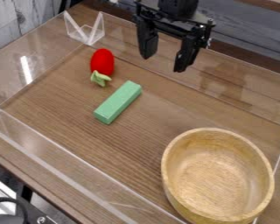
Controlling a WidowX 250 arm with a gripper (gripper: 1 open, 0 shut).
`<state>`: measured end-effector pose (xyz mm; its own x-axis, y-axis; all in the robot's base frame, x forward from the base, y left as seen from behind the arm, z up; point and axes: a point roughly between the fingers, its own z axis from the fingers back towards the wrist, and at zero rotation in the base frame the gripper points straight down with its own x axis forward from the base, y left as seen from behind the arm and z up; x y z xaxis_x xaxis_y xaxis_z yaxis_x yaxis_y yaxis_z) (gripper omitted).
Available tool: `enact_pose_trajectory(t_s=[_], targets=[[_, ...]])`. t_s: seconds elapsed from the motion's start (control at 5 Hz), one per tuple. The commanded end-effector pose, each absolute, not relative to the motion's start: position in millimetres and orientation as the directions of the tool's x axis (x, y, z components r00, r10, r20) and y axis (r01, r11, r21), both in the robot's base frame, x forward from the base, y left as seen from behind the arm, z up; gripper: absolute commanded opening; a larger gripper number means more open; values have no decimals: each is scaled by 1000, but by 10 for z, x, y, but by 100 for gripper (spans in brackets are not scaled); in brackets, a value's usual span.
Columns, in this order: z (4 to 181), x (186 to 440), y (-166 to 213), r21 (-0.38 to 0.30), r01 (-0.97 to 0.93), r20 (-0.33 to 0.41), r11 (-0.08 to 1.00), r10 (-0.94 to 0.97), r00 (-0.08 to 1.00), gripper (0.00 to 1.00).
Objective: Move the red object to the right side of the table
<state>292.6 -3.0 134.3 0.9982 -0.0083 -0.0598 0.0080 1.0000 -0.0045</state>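
Black gripper (164, 58) at upper centre of frame, reaching in from the top edge; its two fingers stand spread apart, open, with brown wood-grain tabletop visible between them and nothing held. Tips lie to the right of the strawberry-shaped red toy (102, 61), apart from it. Red toy sits in the upper left part of frame on the table (60, 127), glossy body toward the top, pale green leafy end (101, 79) pointing toward the bottom of frame. Green block (118, 102), long and rectangular, lies flat just below and to the right of the toy, left of frame centre, slanted from lower left to upper right; a strip of bare wood separates the two. Round light wooden bowl (213, 175) occupies the lower right of frame, upright, its opening facing up, interior bare, well apart from the red toy and from the gripper. Clear acrylic piece (87, 29) with bright edges near the upper left, above the toy, not touching it. Low clear wall (254, 43) runs along the upper right border of the tabletop. Dark curved parts (11, 208) at the lower left corner, cut off by the frame; cannot tell what they belong to
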Motion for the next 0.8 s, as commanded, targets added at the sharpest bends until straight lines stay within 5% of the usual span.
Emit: enact_pose_trajectory(t_s=[0.0,0.6], targets=[[1288,2906,120,2,-4,-71,1000,4,997,100],[1268,2737,933,18,-8,-10,1000,8,1000,100]])
